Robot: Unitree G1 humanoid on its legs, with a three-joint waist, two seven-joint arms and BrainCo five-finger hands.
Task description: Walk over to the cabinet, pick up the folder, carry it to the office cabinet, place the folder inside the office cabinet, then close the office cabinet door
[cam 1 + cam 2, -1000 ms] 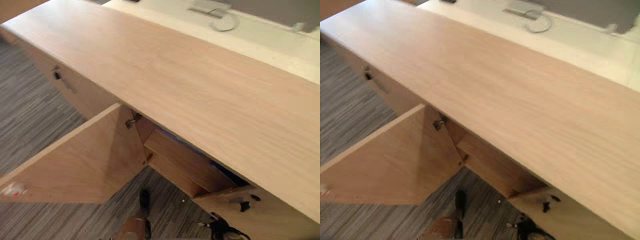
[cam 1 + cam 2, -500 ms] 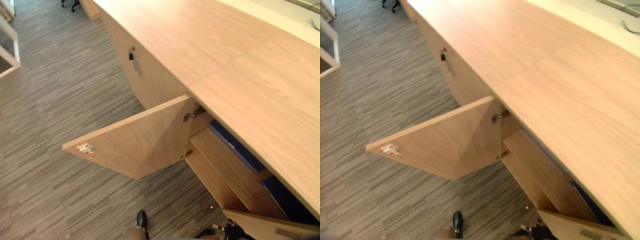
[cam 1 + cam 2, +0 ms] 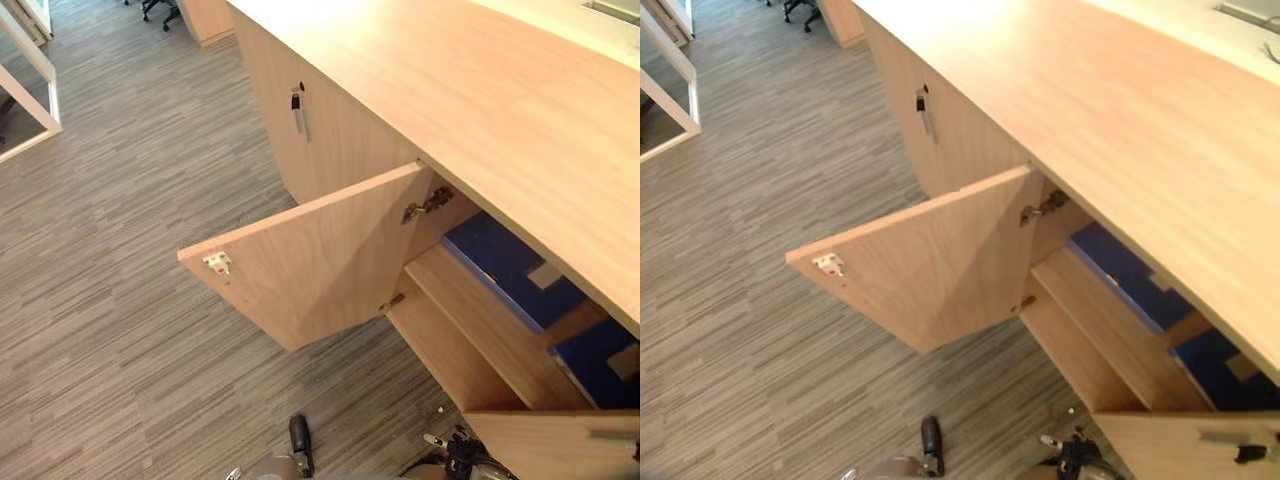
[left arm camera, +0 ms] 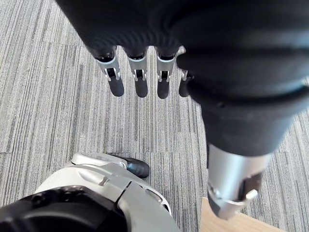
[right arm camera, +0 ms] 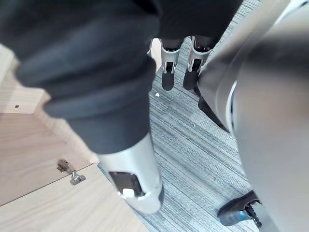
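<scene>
We are hanging left hand (image 4: 141, 82) and right hand (image 5: 168, 76) open, empty; the folder (image 3: 498, 262) is lying inside, clear of the door (image 3: 320, 265).

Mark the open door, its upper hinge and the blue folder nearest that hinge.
open door (image 3: 310, 270), left eye view, inner face
upper hinge (image 3: 425, 206), left eye view, metal arm
blue folder (image 3: 500, 262), left eye view, top cover
</scene>
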